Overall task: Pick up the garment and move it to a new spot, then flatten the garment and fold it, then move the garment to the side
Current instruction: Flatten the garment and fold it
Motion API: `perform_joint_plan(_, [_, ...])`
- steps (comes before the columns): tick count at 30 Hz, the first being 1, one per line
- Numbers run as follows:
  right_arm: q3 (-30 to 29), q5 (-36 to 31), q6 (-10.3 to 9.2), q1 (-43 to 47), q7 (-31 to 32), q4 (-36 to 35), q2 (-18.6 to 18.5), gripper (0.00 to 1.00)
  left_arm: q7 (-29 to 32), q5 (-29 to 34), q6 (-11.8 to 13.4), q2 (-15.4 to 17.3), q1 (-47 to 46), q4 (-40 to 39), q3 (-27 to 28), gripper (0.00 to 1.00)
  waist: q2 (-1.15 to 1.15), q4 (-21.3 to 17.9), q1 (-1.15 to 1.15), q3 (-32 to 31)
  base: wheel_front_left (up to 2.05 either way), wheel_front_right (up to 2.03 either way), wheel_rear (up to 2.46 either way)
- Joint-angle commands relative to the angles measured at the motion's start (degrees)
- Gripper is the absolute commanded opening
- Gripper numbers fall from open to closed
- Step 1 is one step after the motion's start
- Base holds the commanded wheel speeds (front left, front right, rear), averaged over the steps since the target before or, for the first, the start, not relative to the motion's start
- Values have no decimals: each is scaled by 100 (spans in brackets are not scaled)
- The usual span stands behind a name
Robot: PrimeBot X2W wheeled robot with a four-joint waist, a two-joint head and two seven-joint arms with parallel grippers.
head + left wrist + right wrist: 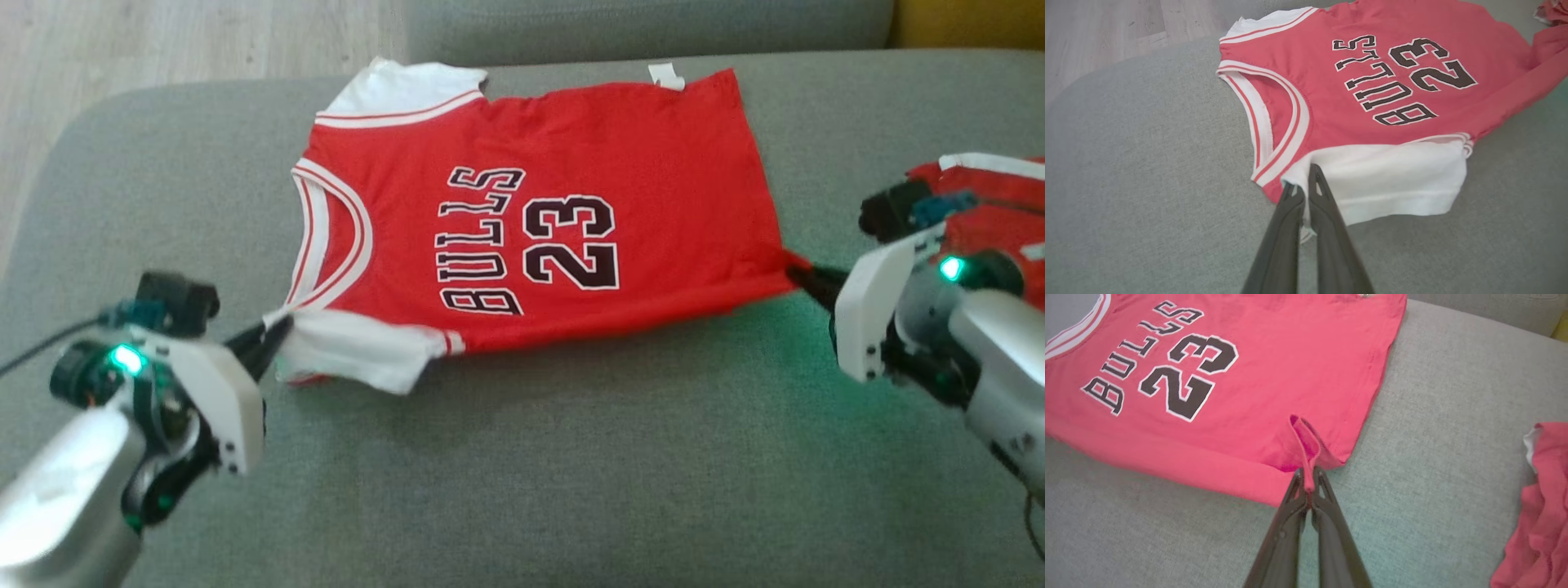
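The garment is a red jersey with white sleeves and trim, printed "BULLS 23", spread face up on the grey sofa cushion, collar to the left. My left gripper is shut on the near shoulder, where the white sleeve meets the collar; the left wrist view shows cloth of the garment pinched between the left gripper tips. My right gripper is shut on the near hem corner; in the right wrist view the right gripper pulls a red fold of the garment up into a small peak.
A second red and white cloth lies bunched at the right edge, behind my right arm, seen as a crumpled red cloth in the right wrist view. The sofa backrest runs along the far side. Wooden floor lies beyond the cushion's left end.
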Motion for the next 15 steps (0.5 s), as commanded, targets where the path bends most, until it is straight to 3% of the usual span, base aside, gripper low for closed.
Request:
perform_joint_plan(1, [-107, -27, 37, -232, -100, 7, -32, 0, 29, 71, -35, 162, -543, -17, 269, 0, 0, -15, -1, 90, 0, 0, 0])
perform_joint_plan(15, [-68, -220, 37, -893, -430, 803, 542, 0, 112, 322, -267, -310, -2025, 1412, -47, 0, 0, -203, -1, 620, 0, 0, 0])
